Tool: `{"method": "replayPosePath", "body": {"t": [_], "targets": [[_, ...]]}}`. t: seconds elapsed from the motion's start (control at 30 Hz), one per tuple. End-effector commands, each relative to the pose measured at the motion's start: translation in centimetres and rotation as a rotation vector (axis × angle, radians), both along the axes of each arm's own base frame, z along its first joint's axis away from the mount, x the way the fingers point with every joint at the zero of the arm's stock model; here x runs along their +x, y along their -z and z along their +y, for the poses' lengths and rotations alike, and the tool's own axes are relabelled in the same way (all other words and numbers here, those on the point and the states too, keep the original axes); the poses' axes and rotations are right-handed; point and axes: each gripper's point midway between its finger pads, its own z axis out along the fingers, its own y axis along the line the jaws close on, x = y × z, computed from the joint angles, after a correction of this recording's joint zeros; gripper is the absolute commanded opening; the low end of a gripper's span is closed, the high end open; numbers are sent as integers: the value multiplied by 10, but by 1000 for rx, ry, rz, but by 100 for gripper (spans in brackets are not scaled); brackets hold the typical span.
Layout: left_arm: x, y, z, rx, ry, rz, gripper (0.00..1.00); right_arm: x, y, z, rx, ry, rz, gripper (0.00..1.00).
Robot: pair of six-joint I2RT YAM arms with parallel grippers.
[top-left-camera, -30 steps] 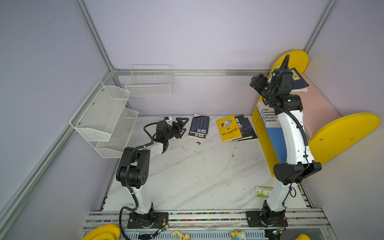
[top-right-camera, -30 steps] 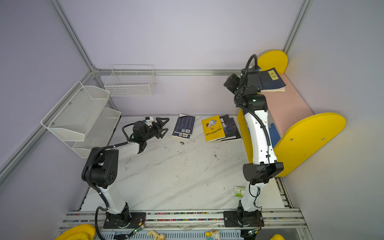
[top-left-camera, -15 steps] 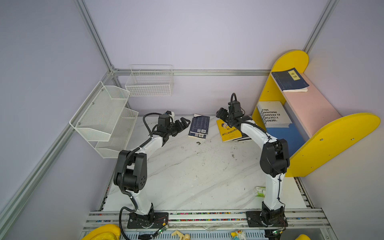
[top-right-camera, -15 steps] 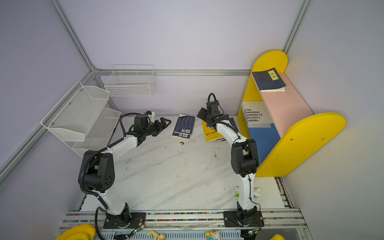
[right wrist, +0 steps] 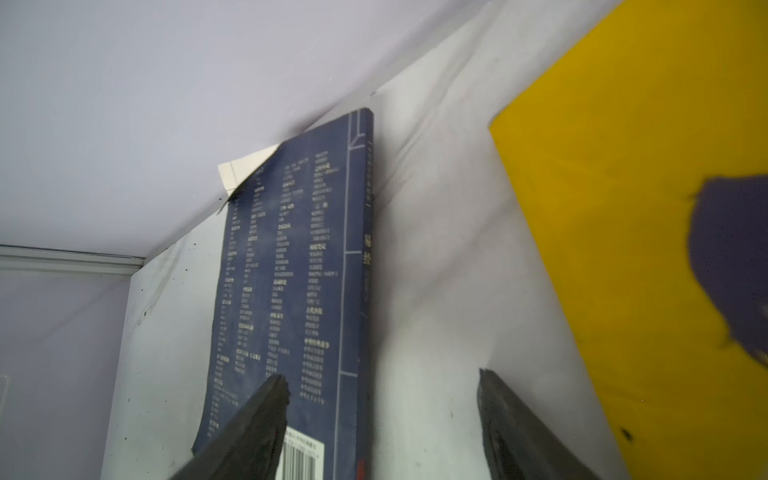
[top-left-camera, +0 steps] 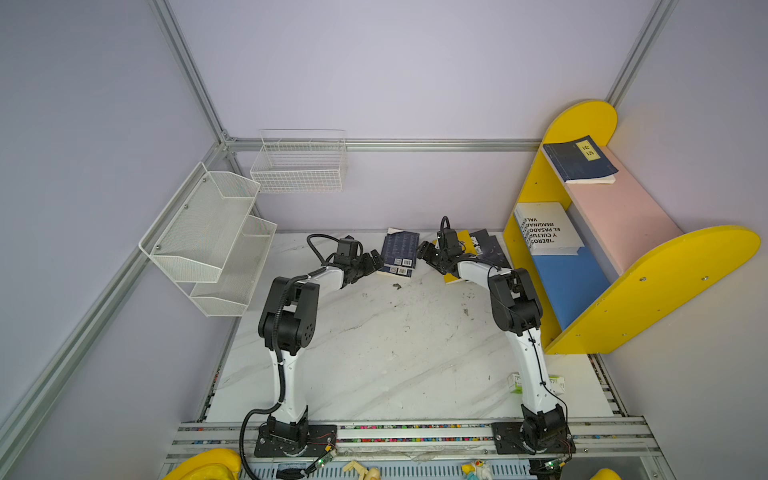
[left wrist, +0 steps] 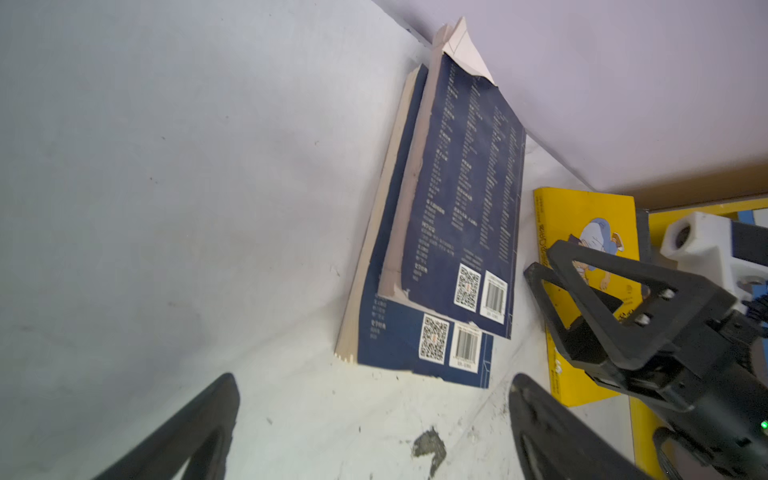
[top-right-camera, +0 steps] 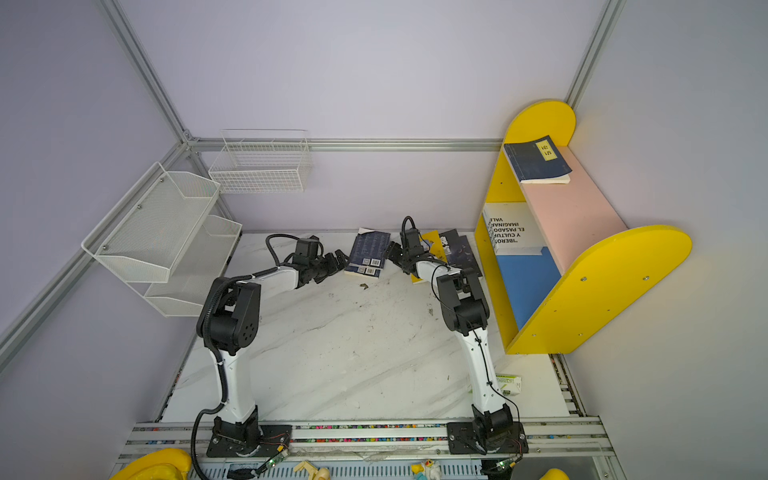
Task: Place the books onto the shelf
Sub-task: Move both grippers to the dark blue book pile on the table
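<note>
Two navy books (top-left-camera: 399, 253) (left wrist: 457, 216) lie stacked at the back of the table. My left gripper (top-left-camera: 374, 264) (left wrist: 374, 395) is open just short of their near left corner. My right gripper (top-left-camera: 424, 251) (right wrist: 380, 380) is open and just off the stack's right edge, neither finger over the top cover (right wrist: 291, 270). A yellow cartoon book (top-left-camera: 461, 249) (right wrist: 623, 208) and dark books (top-left-camera: 488, 247) lie beside it. The shelf (top-left-camera: 665, 266) holds a navy book (top-left-camera: 579, 160) on its pink board and a white one (top-left-camera: 548, 228) on its blue board.
A white mesh tiered rack (top-left-camera: 212, 237) and a wire basket (top-left-camera: 301, 162) hang on the left and back walls. A dark scrap (top-left-camera: 397, 286) lies in front of the navy stack. A green-and-white box (top-left-camera: 517, 382) sits behind my right arm's lower link.
My right arm has swung down from the shelf's pink board to the table beside the navy stack, and its jaws have narrowed a little. My left gripper has moved down beside the stack.
</note>
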Motion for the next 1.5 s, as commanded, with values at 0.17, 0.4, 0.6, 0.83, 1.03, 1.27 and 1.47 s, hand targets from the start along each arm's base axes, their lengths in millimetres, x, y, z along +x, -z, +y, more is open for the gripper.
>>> {"method": "replayPosePath", "body": {"t": [0.17, 0.4, 0.6, 0.83, 1.03, 1.27, 1.47], "targets": [[48, -30, -27, -91, 5, -107, 100, -12, 18, 69, 76, -209, 2, 72], [37, -21, -46, -167, 70, -66, 100, -43, 25, 116, 55, -385, 17, 67], [-5, -28, -58, -248, 121, -18, 100, -75, 2, 125, 71, -443, 5, 58], [-69, -33, -50, -345, 97, 60, 100, -141, -37, 120, 106, -569, 21, 53], [-114, -18, -8, -232, -69, 189, 100, -173, -30, 77, -49, -478, 87, 55], [-101, -12, 18, -42, -104, 213, 100, -140, -21, 69, -131, -359, 42, 58], [-54, -21, 5, -140, -79, 91, 97, -106, -10, 76, -154, -305, -13, 55]]}}
